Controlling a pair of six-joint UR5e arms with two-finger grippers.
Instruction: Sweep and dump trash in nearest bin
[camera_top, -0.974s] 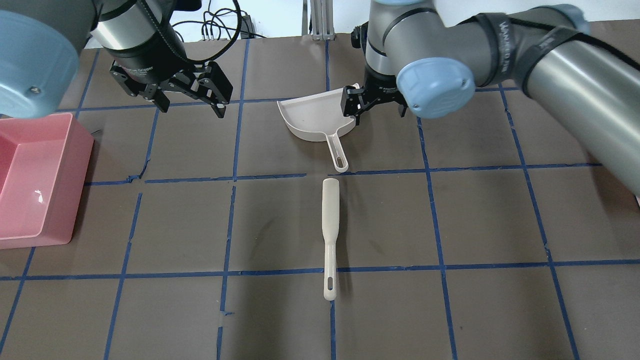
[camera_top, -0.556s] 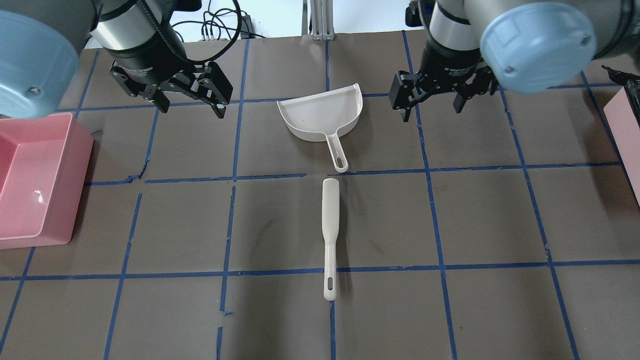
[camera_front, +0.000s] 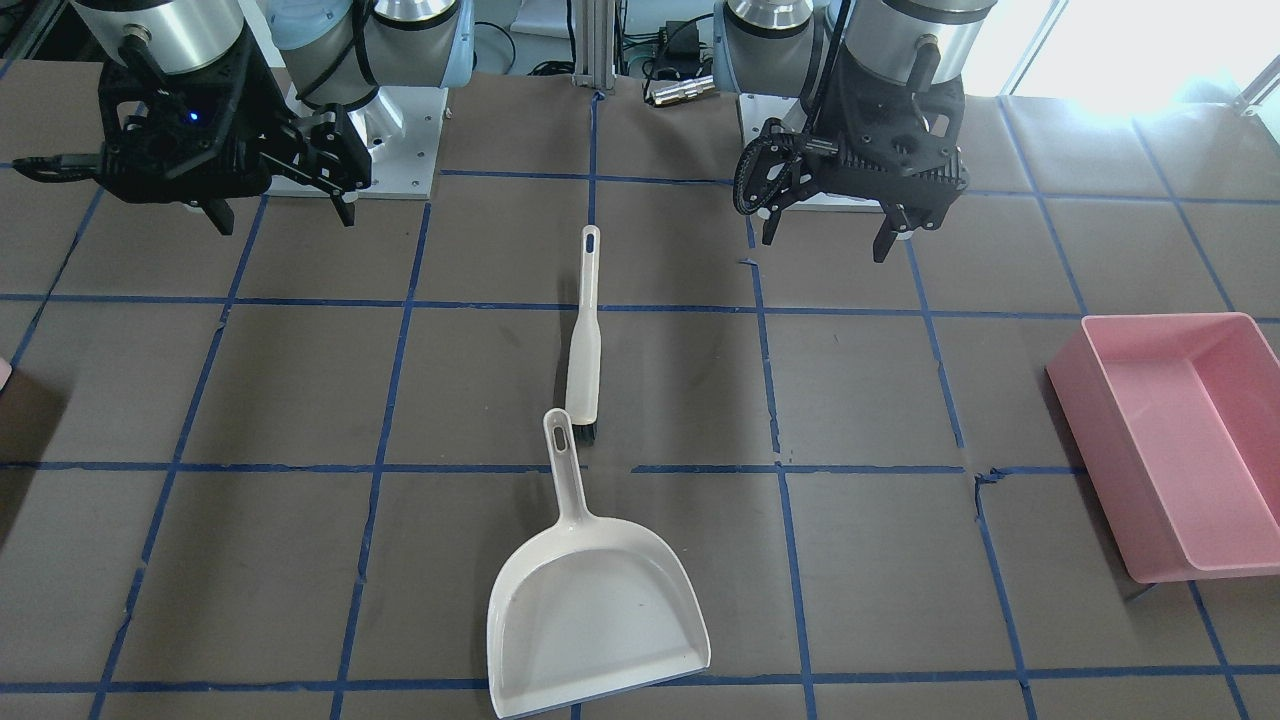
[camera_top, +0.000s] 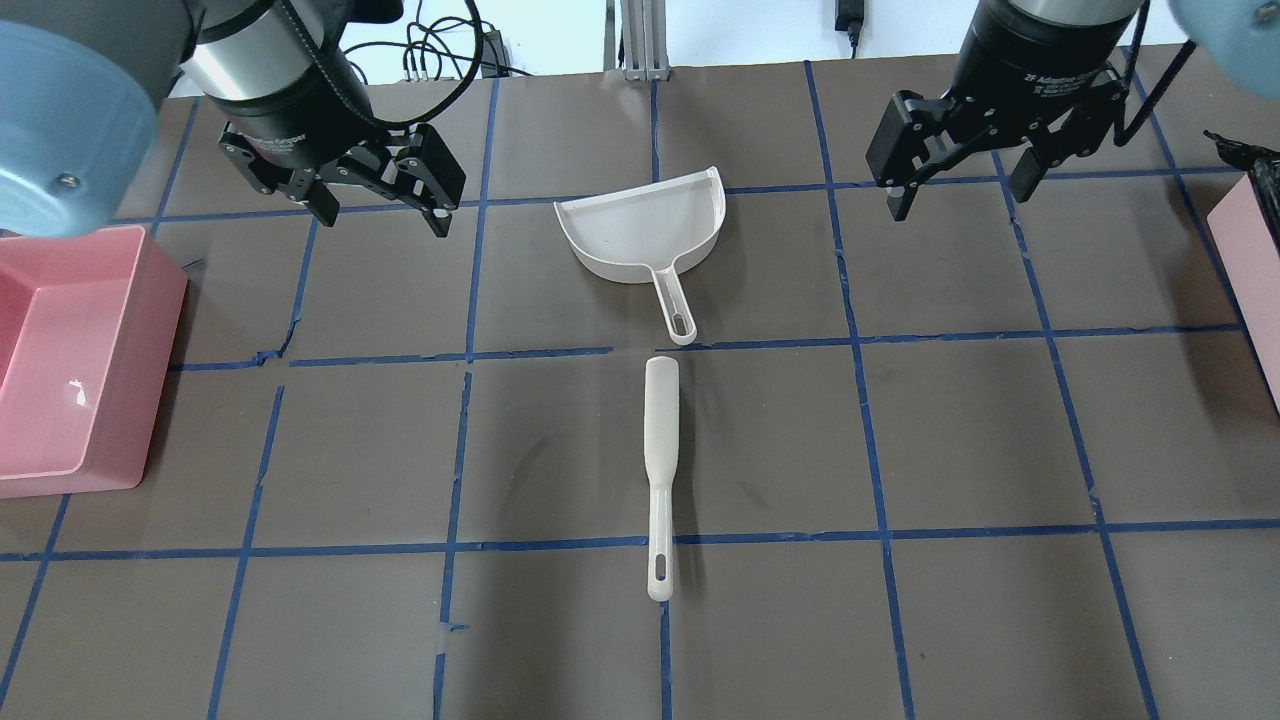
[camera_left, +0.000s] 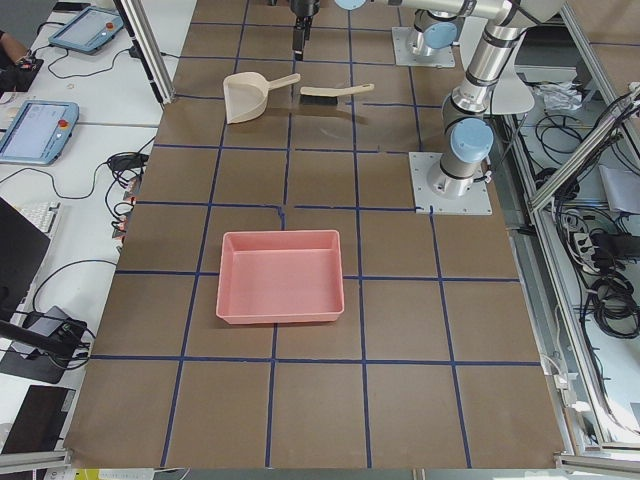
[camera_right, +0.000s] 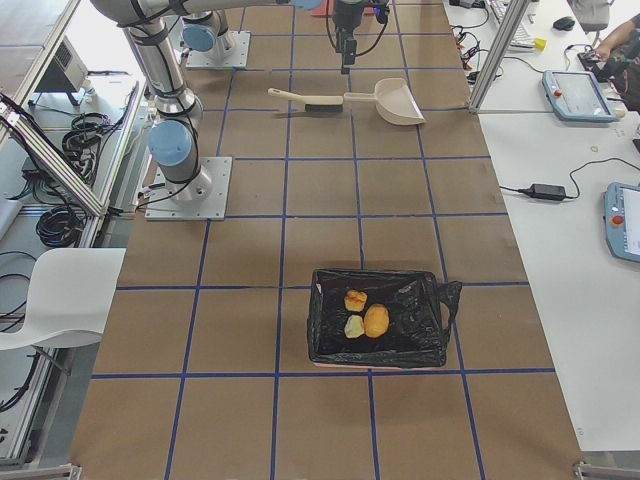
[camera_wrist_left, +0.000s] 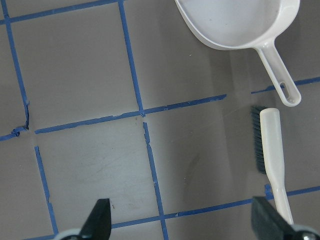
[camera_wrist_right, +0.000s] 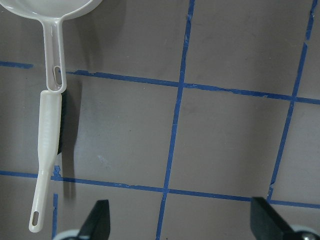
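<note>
Over to the left gripper (camera_top: 383, 212) first: spread wide, gripping nothing, raised above the table (camera_top: 950, 430) off to the left of the tools. Same again at the right gripper (camera_top: 958, 198): parted, empty, hanging over brown surface and blue tape lines, to the right of the dustpan (camera_top: 640, 232) and well clear of it. Confirmed from both wrist views, with two dark fingertips at the bottom edge of each and nothing clamped between them.

Down to the dustpan now: lying flat on the table in the middle, between the two grippers, open end toward the far side, handle back toward the robot. Right behind that handle, the brush (camera_top: 661, 440), laid lengthwise almost in line with the pan, head end just beside the handle's hanging hole, dark bristles turned sideways, slim handle toward the robot's base.

Out to the robot's right for the bin (camera_top: 1252, 262): just a pale pink corner at the edge of the overhead view, well apart from pan and brush. From the right-end camera, lined with a black bag (camera_right: 330, 340), orange and yellow pieces (camera_right: 365, 320) inside. On the opposite side, near the left arm, a large pink tub (camera_top: 70, 360) sitting well in from the table's left edge.
</note>
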